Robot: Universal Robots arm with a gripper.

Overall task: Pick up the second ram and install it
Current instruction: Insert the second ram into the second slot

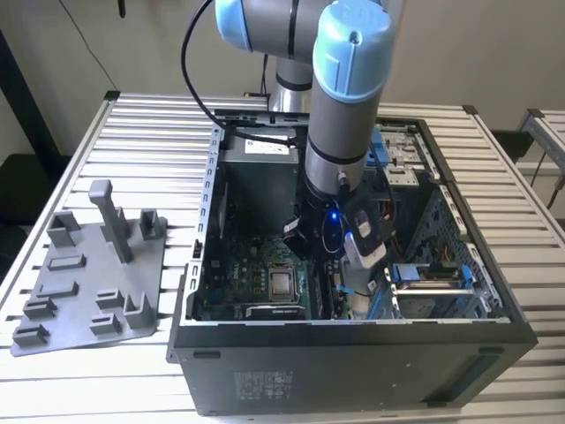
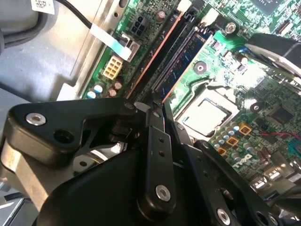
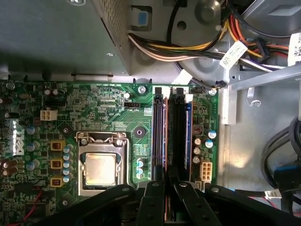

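Arm reaching down into the open case [image 1: 353, 353], gripper [image 3: 168, 181] low over the motherboard [image 3: 94, 108], jaws narrow, pinching the upright ram [image 3: 170, 136] at the slots, at three o'clock of the CPU socket [image 3: 101, 165], fixture plate [image 1: 93, 283] on the table [image 1: 150, 132] outside.

second ram [image 3: 180, 136]: long, thin, dark memory stick
pose: on edge, lengthwise in a motherboard slot
place: second wrist view shows it [image 2: 181, 61] just beside the neighbouring slot, one end under the hand [image 3: 168, 181]
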